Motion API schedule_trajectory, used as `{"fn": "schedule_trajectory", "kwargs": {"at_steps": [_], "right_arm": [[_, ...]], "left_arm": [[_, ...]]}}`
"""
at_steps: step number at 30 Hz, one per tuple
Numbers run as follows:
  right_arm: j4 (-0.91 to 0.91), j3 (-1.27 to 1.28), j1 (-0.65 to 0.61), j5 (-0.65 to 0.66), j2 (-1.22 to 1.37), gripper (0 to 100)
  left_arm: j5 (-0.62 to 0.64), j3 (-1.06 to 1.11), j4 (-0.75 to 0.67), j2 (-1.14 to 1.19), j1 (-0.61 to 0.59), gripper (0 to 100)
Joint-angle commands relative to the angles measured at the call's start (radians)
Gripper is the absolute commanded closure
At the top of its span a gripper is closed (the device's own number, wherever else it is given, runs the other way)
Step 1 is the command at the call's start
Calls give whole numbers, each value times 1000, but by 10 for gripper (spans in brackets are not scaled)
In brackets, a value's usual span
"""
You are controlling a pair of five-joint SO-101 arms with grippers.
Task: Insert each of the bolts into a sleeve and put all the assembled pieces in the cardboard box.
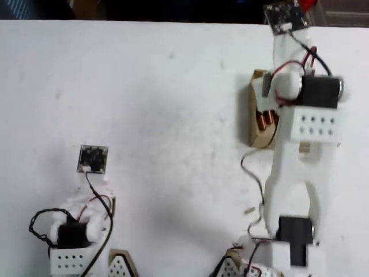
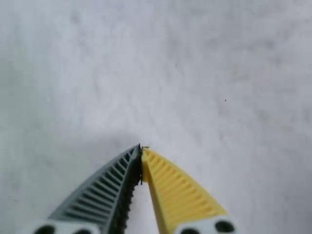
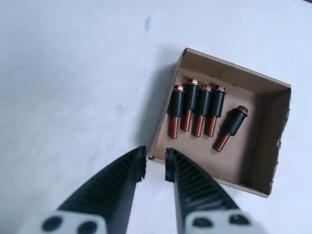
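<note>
Cardboard box [image 3: 253, 151] just beyond right claw [image 3: 155, 163].

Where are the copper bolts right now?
In the right wrist view, five bolts, each in a black sleeve, lie inside the cardboard box, which sits on the right side of the table under the right arm.
</note>
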Motion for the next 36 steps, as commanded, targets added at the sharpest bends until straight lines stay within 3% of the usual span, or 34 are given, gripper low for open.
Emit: {"fn": "schedule_trajectory", "kwargs": {"at_steps": [1, 18, 36], "right_arm": [[22, 84, -48, 6, -171, 950], [-96, 559, -85, 6, -697, 950], [-516, 1343, -85, 12, -1222, 950]], "left_arm": [[-6, -2, -9, -7, 10, 976], [-9, -2, -9, -7, 10, 976], [-11, -2, -9, -7, 10, 976]]}}
